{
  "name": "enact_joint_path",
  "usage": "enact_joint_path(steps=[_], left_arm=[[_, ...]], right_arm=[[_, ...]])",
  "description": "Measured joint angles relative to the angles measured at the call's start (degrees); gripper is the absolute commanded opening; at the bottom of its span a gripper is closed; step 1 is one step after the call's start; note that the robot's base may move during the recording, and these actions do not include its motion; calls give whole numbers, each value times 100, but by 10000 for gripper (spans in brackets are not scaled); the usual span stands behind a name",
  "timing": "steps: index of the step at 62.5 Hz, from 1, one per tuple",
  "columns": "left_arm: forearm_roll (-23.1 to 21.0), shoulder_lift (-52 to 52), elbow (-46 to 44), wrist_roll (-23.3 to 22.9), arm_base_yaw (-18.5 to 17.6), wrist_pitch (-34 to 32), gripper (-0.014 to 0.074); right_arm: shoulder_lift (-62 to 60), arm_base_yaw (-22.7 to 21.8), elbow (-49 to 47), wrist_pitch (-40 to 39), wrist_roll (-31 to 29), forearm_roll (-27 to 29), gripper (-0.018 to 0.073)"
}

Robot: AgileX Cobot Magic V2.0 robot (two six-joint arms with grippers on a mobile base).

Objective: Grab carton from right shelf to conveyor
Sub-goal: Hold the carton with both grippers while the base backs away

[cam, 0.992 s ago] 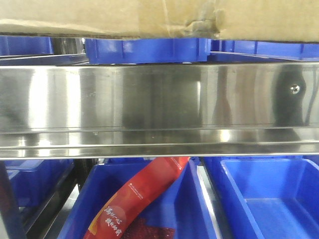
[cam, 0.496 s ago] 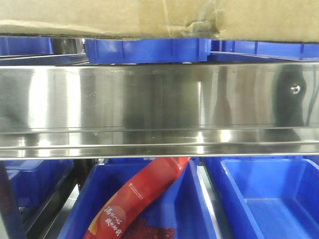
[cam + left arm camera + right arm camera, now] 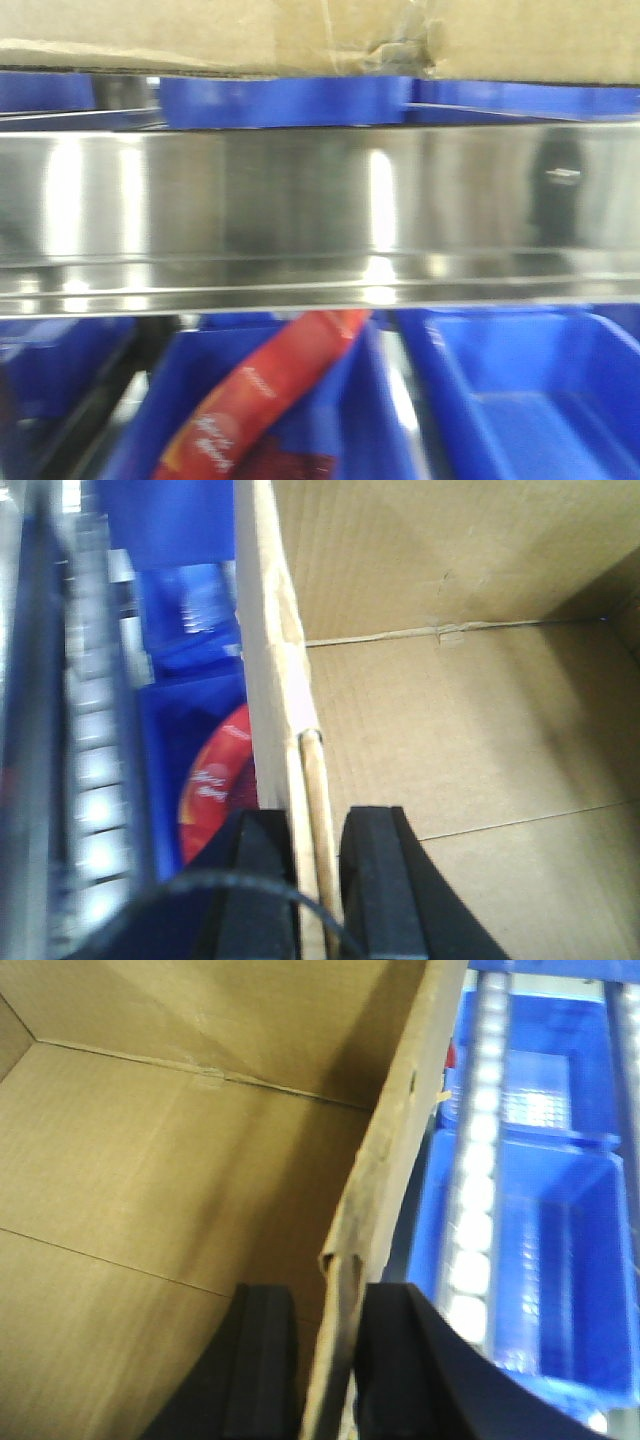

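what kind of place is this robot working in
Probably a warehouse or stockroom picking aisle: a stainless-steel shelf rail, blue plastic bins racked above and below it, and a large open cardboard carton.

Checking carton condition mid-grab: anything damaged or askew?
Yes. The carton has a crumpled tear on its lower front edge, and its wall is frayed where the right tool pinches it. Red packet below lies askew.

Right gripper [image 3: 330, 1310] clamps carton [image 3: 150, 1160] wall; blue bins [image 3: 560, 1220] beside.
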Motion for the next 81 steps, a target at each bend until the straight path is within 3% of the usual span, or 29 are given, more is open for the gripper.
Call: enact_joint_path(steps=[81], left_arm=[[0,3,0,0,0,-10,-18]], right_arm=[[0,0,0,0,0,0,-67]])
